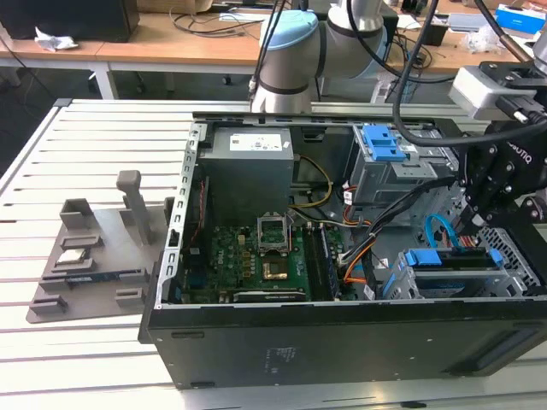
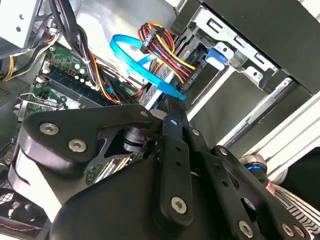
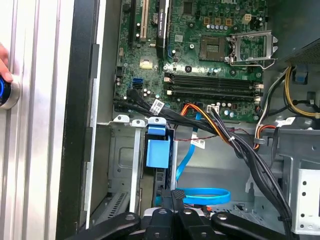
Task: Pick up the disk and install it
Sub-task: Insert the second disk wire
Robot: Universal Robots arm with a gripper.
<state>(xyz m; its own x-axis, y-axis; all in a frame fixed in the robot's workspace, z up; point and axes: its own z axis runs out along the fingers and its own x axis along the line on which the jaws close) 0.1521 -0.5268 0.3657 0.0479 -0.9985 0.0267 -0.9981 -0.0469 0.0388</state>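
The disk (image 1: pixel 444 260) stands on edge in its bright blue frame inside the lower drive bay, at the exterior view's right of the open computer case (image 1: pixel 342 342). Its blue tab (image 3: pixel 157 152) shows in both wrist views, with a light blue data cable (image 3: pixel 202 195) looping beside it. My black gripper (image 1: pixel 472 224) hangs just above the disk's far end. Its fingers (image 3: pixel 173 196) are drawn together, tips close over the disk's top edge, and I see nothing held between them. The same gripper (image 2: pixel 170 111) points down at the bay past a bundle of coloured wires (image 2: pixel 165 47).
A grey metal cage with a blue latch (image 1: pixel 385 141) stands behind the bay. Cables (image 1: pixel 376 248) cross between it and the motherboard (image 1: pixel 256 265). A grey fixture (image 1: pixel 94 256) with a small silver chip lies on the table at the exterior view's left. A hand (image 3: pixel 2 55) rests by a blue-ringed button (image 3: pixel 5 90).
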